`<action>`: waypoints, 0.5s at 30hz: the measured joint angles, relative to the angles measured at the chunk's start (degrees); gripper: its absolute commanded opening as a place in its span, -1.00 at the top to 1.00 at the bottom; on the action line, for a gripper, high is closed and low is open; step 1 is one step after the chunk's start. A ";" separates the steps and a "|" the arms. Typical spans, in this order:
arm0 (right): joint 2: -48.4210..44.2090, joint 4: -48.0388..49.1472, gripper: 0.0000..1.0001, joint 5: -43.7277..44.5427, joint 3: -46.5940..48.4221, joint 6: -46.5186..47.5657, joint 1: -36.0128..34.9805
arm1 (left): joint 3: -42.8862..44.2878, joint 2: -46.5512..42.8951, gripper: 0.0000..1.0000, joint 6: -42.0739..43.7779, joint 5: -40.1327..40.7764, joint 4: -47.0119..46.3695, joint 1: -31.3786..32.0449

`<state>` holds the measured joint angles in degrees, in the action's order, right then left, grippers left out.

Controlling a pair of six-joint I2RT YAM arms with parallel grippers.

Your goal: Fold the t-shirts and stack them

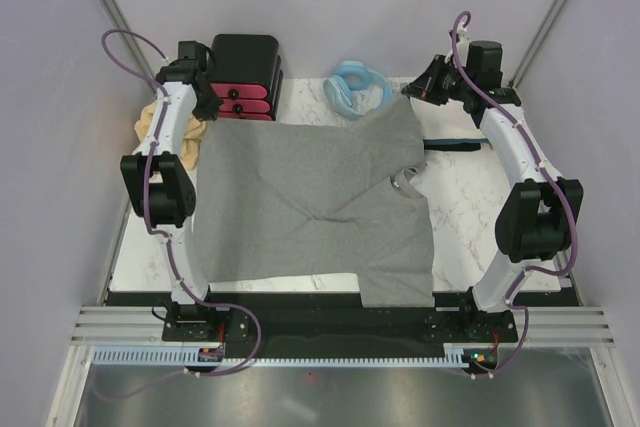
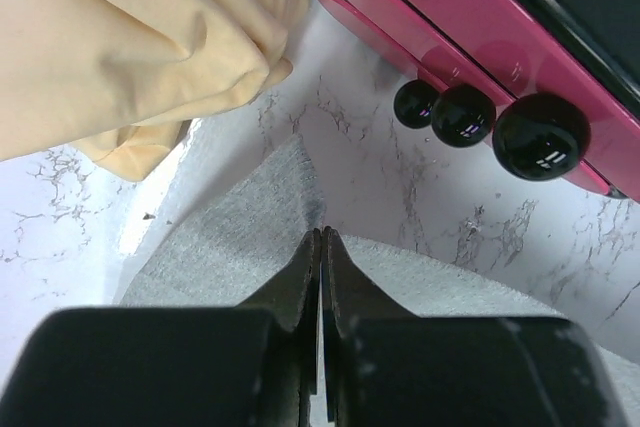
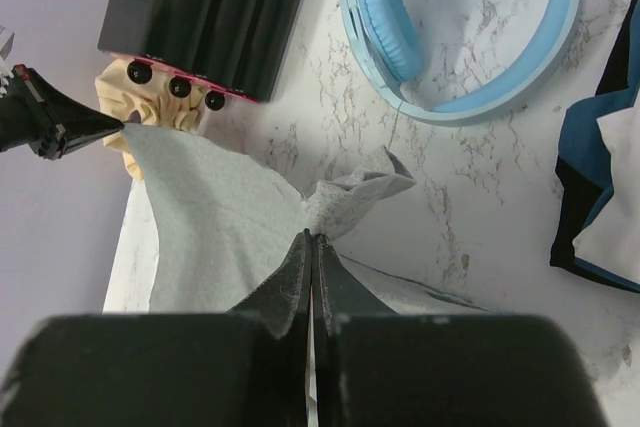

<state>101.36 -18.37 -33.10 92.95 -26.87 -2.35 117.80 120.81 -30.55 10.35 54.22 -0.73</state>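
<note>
Across the middle of the overhead frame, the heather-grey t-shirt (image 1: 310,207) is lying spread over the marble table (image 1: 470,217). Its lower right corner is reaching past the table's edge at the bottom of the picture.

At the upper left, the left gripper (image 1: 207,109) is pinching the shirt's top left corner. In the left wrist view its fingers are pressed together, with grey cloth rising to their tips. That corner is sitting just beside the black box (image 1: 245,55), whose pink drawers (image 2: 480,42) with round black knobs are filling the upper right of that view.

At the upper right of the overhead frame, the right gripper (image 1: 412,93) is pinching the shirt's other top corner. In the right wrist view its fingers are clamping a crumpled peak of grey fabric. The light-blue headphones (image 1: 358,87) are lying near that corner, towards the top of the frame.

The tan-yellow t-shirt (image 1: 150,127) is sitting bunched at the table's left edge, partly behind the left arm. A dark navy cloth (image 1: 455,144) is lying just right of the grey shirt. A whitish patch is showing on it in the right wrist view, and I cannot tell whether that is a separate garment.
</note>
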 measured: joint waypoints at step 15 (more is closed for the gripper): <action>-1.22 0.83 1.00 -3.13 4.28 -3.04 0.00 | -2.91 -8.41 0.96 1.11 -0.46 1.62 0.00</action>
<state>100.14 -17.54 -36.23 97.23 -29.91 -2.35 114.89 112.40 -29.43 9.89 55.83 -0.73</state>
